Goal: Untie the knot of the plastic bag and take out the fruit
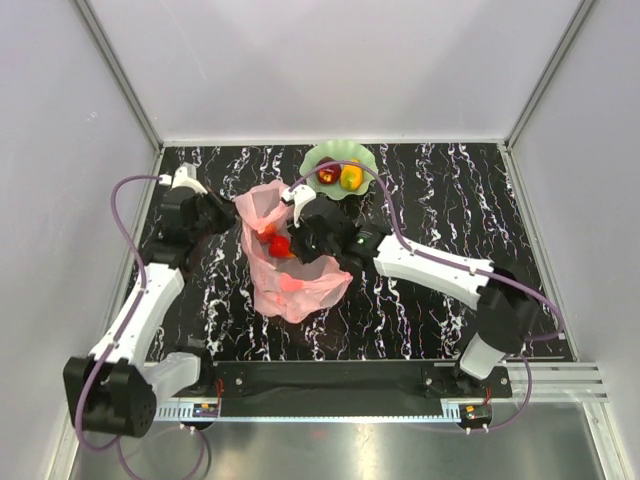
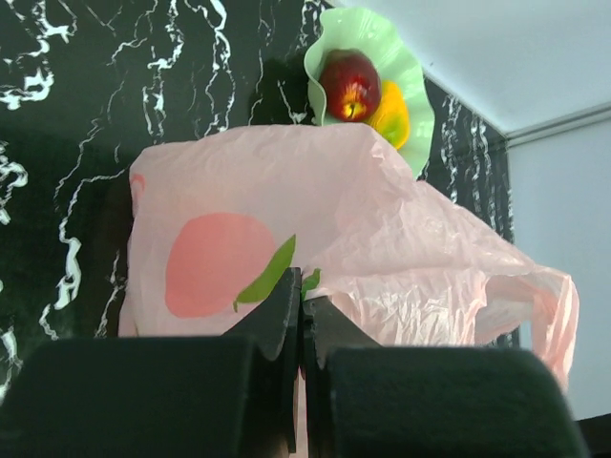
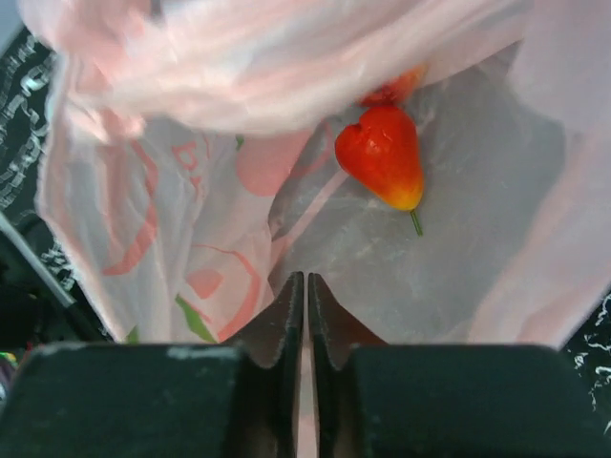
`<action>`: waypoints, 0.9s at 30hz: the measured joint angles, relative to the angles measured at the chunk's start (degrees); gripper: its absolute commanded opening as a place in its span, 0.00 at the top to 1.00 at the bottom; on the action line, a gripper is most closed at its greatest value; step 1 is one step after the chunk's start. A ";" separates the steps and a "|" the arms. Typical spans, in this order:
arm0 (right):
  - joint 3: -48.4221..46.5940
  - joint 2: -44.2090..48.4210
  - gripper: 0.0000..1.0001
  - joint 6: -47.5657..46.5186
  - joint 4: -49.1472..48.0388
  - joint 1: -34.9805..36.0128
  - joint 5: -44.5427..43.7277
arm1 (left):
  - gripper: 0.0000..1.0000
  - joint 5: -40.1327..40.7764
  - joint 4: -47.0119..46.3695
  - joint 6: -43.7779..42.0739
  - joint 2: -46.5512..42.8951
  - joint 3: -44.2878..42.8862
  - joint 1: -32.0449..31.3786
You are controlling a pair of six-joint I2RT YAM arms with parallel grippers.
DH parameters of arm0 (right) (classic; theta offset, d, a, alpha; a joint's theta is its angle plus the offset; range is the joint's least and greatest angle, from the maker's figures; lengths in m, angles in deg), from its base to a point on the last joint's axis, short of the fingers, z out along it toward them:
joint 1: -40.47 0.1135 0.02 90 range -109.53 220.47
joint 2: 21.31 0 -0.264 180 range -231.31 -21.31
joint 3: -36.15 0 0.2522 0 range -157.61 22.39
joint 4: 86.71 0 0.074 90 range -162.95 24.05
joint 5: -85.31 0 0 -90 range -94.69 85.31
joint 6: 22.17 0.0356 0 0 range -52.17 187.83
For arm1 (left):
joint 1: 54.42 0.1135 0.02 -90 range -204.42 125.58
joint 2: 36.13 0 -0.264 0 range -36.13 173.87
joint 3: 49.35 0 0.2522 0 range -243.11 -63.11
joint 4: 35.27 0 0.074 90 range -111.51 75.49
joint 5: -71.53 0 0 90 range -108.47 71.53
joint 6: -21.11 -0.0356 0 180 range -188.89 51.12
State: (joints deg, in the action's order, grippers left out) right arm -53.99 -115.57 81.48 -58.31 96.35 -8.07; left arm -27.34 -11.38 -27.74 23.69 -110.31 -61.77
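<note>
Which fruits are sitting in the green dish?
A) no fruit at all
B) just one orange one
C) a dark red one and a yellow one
C: the green dish holds a dark red fruit and a yellow fruit, side by side.

**Bag open, two fruits out**

The bag (image 1: 290, 280) lay crumpled left of centre. It was thin, translucent pink plastic printed with peach and green-leaf shapes, and its mouth was open and lifted. Inside sat a red fruit (image 3: 382, 157), heart-shaped, fading to yellow at its tip, with a short stem. Behind it an orange fruit (image 3: 393, 88) showed only partly under a fold. A dark red apple (image 1: 327, 176) and a yellow fruit (image 1: 351, 178) lay side by side in the green dish (image 1: 340, 152) just beyond the bag.
</note>
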 measured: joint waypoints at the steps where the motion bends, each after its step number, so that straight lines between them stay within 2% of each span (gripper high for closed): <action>1: 0.00 -1.01 1.00 -0.04 -0.26 0.00 0.33 | 1.00 -0.81 -0.96 0.59 1.11 0.00 0.63; 5: 0.68 -5.07 1.00 1.25 -2.12 0.00 3.78 | 1.00 -1.99 -3.17 1.70 4.24 0.57 2.10; 9: 7.19 -5.40 1.00 3.26 -7.50 1.20 8.50 | 1.00 -2.01 -4.26 2.36 4.44 2.47 2.84; 14: 13.20 -5.42 1.00 4.37 -10.56 7.17 14.27 | 1.00 -1.73 -4.28 2.75 5.05 4.24 3.06; 18: 14.58 -5.49 1.00 4.96 -12.15 11.19 15.06 | 1.00 -1.18 -3.87 2.91 5.03 5.64 3.06; 23: 17.79 -5.49 1.00 5.66 -13.51 10.91 15.15 | 1.00 0.17 -2.43 2.78 4.26 6.95 3.06; 27: 19.74 -5.49 1.00 5.25 -14.05 10.93 19.74 | 1.00 0.26 -2.03 2.12 2.75 8.74 2.95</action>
State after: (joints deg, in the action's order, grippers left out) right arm -34.25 -121.05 86.73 -72.37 107.27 11.67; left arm -27.07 -13.41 -25.62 26.44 -101.57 -58.82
